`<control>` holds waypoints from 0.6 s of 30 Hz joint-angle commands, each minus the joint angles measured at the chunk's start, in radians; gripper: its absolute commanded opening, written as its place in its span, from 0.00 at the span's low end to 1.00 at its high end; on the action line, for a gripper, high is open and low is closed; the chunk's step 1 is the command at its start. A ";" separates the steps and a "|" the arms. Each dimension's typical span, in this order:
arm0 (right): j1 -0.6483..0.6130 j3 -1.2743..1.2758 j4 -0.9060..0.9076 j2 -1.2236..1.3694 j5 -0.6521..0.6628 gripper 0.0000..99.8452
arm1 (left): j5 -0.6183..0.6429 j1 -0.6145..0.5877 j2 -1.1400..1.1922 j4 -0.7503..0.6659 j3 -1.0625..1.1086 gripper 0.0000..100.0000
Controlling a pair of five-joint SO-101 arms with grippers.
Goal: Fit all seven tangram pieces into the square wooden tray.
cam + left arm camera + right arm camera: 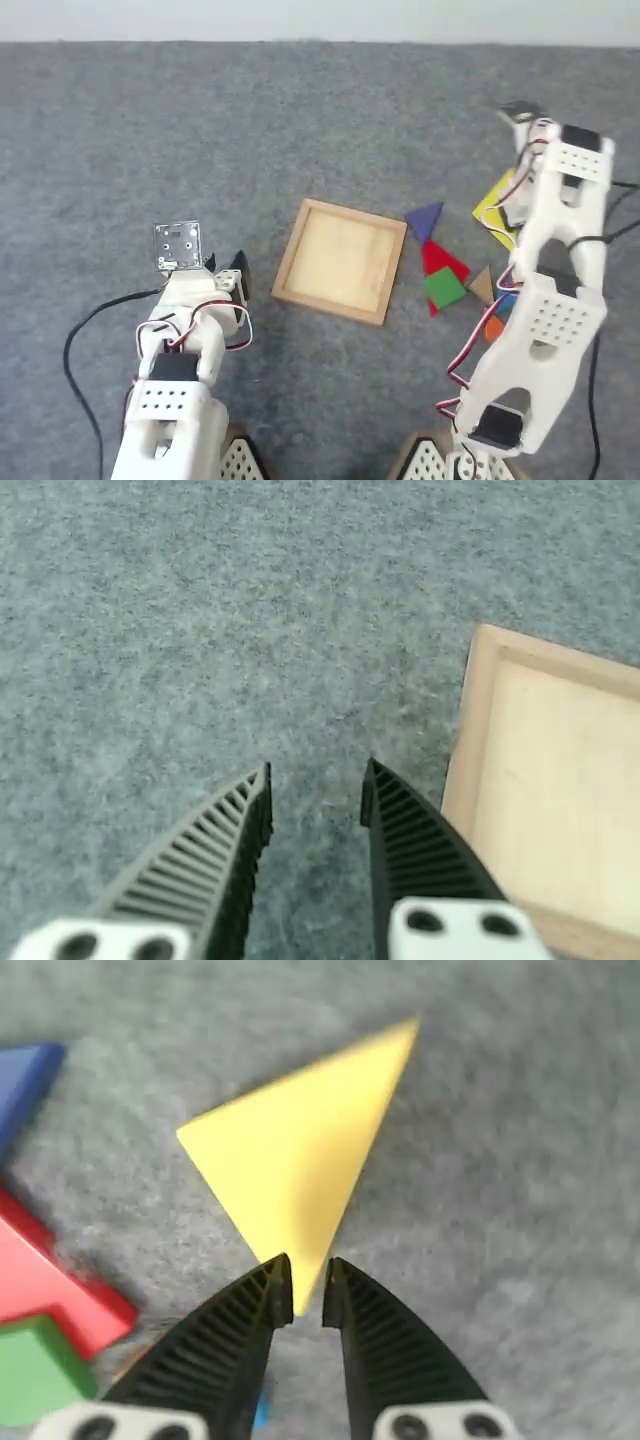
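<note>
The square wooden tray (340,260) lies on the grey carpet with nothing in it; its corner (540,780) also appears in the left wrist view. Right of it lie a purple triangle (425,219), a red piece (441,261), a green square (445,289), a tan triangle (482,284) and an orange piece (493,328). My right gripper (305,1282) is nearly shut and empty just over one corner of the yellow triangle (300,1155), which sits at the far right (495,203). My left gripper (315,775) is open over bare carpet just left of the tray.
In the right wrist view the blue piece (25,1080), red piece (50,1290) and green square (35,1370) sit close beside the yellow triangle. The right arm (540,320) covers part of the pieces below it. Open carpet lies behind and left of the tray.
</note>
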 commanded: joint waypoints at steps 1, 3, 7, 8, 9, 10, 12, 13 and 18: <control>-0.025 -0.107 0.064 -0.025 -0.166 0.05 | 0.011 -0.006 -0.014 0.003 -0.012 0.15; -0.038 -0.127 0.076 -0.021 -0.195 0.07 | 0.011 -0.006 -0.014 0.003 -0.012 0.15; -0.038 -0.135 0.067 -0.022 -0.226 0.15 | 0.011 -0.006 -0.014 0.003 -0.012 0.15; -0.044 -0.135 0.054 -0.021 -0.259 0.18 | 0.011 -0.006 -0.014 0.003 -0.012 0.15; -0.059 -0.135 0.042 -0.019 -0.298 0.20 | 0.011 -0.006 -0.014 0.003 -0.012 0.15; -0.074 -0.135 0.024 -0.018 -0.333 0.23 | 0.011 -0.006 -0.014 0.003 -0.012 0.15; -0.105 -0.133 -0.010 -0.015 -0.408 0.27 | 0.011 -0.006 -0.014 0.003 -0.012 0.15; -0.124 -0.133 -0.018 -0.012 -0.440 0.29 | 0.011 -0.006 -0.014 0.003 -0.012 0.15; -0.200 -0.135 -0.054 -0.007 -0.569 0.31 | 0.011 -0.006 -0.014 0.003 -0.012 0.15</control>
